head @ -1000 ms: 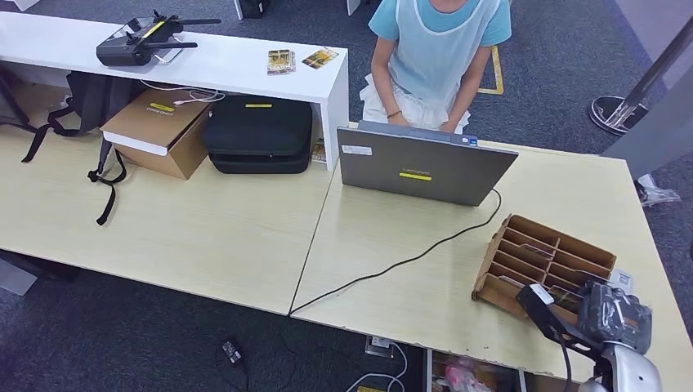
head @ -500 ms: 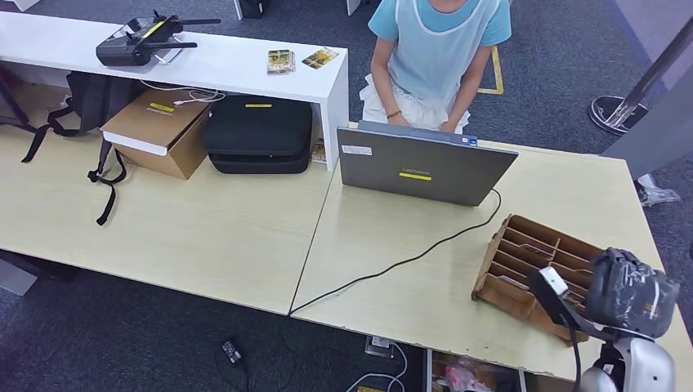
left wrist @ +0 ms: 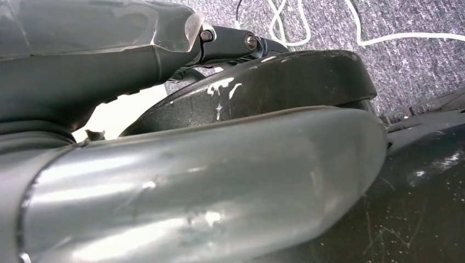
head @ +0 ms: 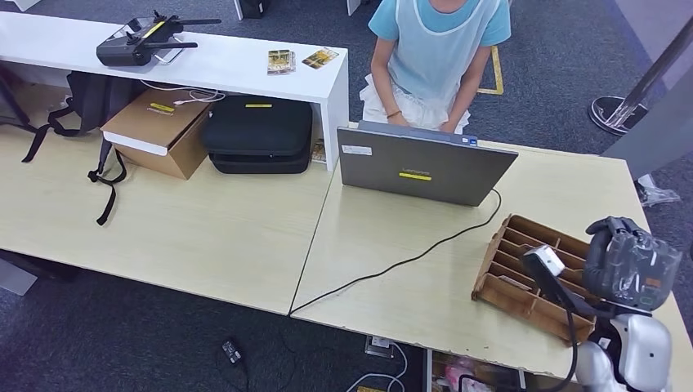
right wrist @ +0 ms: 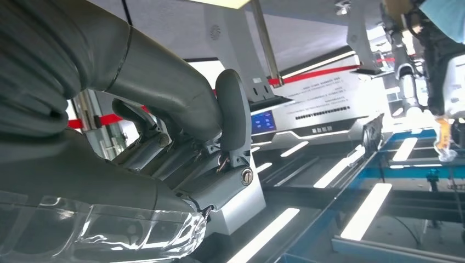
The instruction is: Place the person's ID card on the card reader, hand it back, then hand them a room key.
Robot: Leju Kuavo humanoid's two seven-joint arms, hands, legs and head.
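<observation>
My right hand [head: 633, 265] hangs in the air over the right end of a slotted cardboard holder [head: 523, 253] on the desk's right side. In the right wrist view the thumb [right wrist: 233, 115] stands up apart from the loosely bent fingers [right wrist: 164, 148], with nothing between them. My left hand [left wrist: 208, 175] hangs low over grey carpet and holds nothing. A person in a light blue top [head: 437, 49] sits behind the open laptop [head: 421, 167], both hands in the lap. I cannot make out an ID card or a card reader.
A black cable [head: 392, 265] runs from the laptop across the desk to its front edge. A white shelf [head: 221, 65] at the back left carries a controller [head: 139, 41] and small cards [head: 280, 61]. Below it sit a cardboard box [head: 159, 131], a black case [head: 257, 135] and a backpack [head: 90, 102].
My right hand has risen from near the desk's front edge, moving up and farther over the cardboard holder's right end. The person and the desk objects have not moved.
</observation>
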